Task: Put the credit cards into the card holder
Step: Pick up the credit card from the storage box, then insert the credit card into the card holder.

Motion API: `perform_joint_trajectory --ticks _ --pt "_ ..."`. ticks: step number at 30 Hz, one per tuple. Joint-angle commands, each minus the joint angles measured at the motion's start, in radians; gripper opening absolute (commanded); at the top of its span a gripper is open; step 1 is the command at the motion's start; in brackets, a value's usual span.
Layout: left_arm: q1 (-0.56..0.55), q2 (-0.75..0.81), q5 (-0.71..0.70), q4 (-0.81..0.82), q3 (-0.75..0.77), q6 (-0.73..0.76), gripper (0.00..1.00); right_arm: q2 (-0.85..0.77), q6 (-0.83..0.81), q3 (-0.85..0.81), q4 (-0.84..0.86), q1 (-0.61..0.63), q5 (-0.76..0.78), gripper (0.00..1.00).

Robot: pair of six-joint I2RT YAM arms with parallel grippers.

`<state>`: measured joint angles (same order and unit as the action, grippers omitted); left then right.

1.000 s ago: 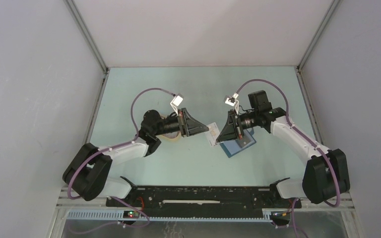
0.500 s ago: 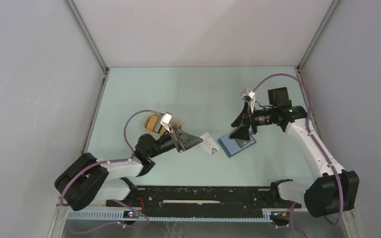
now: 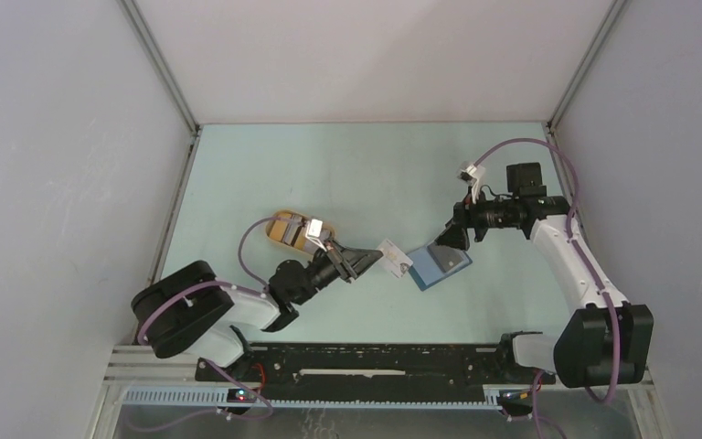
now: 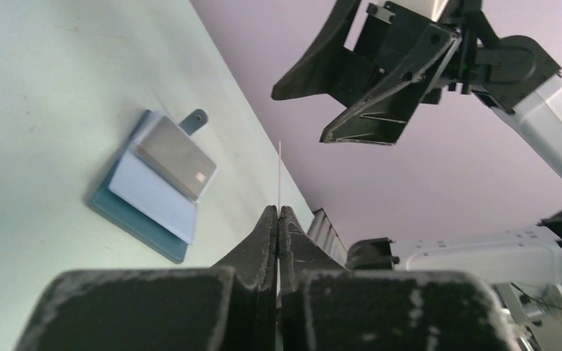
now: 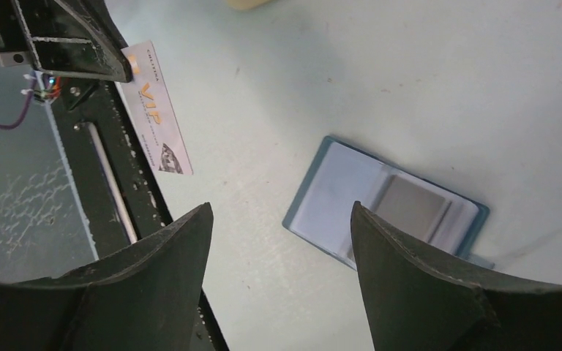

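Grip first: the left hand (image 4: 278, 212) was pressed together on one short end of a pale card (image 5: 157, 110), so most of the card stood free ahead of the fingertips. We judged this hold was meant to leave a long leading edge for sliding into a pocket. From the left wrist the card showed only as a thin line, edge-on. From the right wrist we read gold "VIP" lettering and a dark emblem at one corner. It was held above the bench (image 3: 329, 174), its free end just beside the card holder (image 3: 437, 265) but apart from it.

The right hand (image 5: 279, 212) was spread wide and carried nothing, hovering above the holder. We took it as ready either to steady the holder or to leave room for the approach.

The holder lay opened flat on the bench — teal outside, paler blue inside, with a small snap tab at one corner. A grey card (image 5: 412, 207) with a dull silvery face sat on one half of it; we could not tell whether it was tucked into a pocket or merely lying on top. We judged the task partly done, with the pale card next.
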<state>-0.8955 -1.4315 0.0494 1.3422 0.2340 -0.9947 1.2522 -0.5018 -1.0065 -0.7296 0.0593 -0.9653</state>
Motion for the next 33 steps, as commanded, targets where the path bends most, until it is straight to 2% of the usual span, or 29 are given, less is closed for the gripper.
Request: perform_joint_trajectory --ticks 1,11,14,18,22,33 --pt "-0.013 -0.054 -0.132 0.062 0.028 0.011 0.0 0.015 0.005 0.003 0.036 -0.002 0.08 0.79" --pt "-0.036 -0.235 -0.263 0.097 0.109 -0.048 0.0 0.118 0.02 0.004 0.074 -0.009 0.227 0.78" --pt "-0.036 -0.3 -0.254 0.113 0.164 -0.055 0.0 0.174 0.064 -0.002 0.102 -0.012 0.284 0.77" --pt "-0.036 -0.395 -0.253 0.113 0.239 -0.088 0.0 0.248 0.1 -0.024 0.104 -0.026 0.328 0.69" --pt "-0.036 -0.462 -0.248 0.102 0.297 -0.095 0.0 0.298 0.097 -0.035 0.102 -0.037 0.377 0.68" --pt "-0.069 -0.562 -0.25 -0.015 0.422 -0.136 0.0 0.389 0.094 -0.061 0.059 -0.052 0.375 0.62"
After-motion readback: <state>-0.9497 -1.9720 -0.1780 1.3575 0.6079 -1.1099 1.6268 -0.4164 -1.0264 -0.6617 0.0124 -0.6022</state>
